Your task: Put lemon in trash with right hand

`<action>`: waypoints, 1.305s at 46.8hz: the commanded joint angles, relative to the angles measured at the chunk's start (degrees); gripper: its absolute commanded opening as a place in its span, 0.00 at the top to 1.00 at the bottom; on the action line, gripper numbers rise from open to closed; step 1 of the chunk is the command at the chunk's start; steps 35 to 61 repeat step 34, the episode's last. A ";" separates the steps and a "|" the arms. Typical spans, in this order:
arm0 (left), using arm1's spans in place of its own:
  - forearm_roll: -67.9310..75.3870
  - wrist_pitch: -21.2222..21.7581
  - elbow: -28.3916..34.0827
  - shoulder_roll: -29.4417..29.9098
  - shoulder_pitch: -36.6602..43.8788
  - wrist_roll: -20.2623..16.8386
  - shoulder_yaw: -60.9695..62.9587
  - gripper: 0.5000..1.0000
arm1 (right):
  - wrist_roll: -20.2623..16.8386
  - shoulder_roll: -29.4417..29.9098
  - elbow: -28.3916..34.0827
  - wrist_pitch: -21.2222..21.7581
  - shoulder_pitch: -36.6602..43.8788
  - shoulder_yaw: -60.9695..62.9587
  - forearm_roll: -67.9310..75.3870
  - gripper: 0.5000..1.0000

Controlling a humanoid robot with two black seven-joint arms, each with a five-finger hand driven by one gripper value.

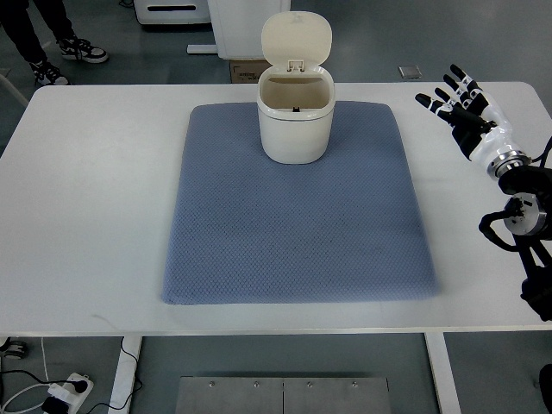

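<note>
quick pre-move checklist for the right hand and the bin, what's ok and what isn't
1. Trash bin lid up, opening clear: ok.
2. Bin upright on the blue mat: ok.
3. Right hand free: ok. Its fingers are spread and hold nothing, at the table's right side.
4. Lemon located: not ok. No lemon shows on the mat or the table; whether one lies inside the bin, cannot tell.
5. Path from right hand to bin unobstructed: ok, bare table and mat between them.
6. Left arm out of the way: ok, it is not in view.
</note>
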 commanded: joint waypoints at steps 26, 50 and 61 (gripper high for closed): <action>-0.01 0.00 0.00 0.00 -0.01 0.01 0.00 0.00 | 7.83 6.30 0.02 0.05 -7.17 2.10 -0.04 0.00; -0.01 0.00 0.00 0.00 -0.01 0.01 0.00 0.00 | 8.27 7.09 0.02 0.05 -7.79 1.92 -0.57 0.00; -0.01 0.00 0.00 0.00 -0.01 0.01 0.00 0.00 | 8.27 7.09 0.02 0.05 -7.79 1.92 -0.57 0.00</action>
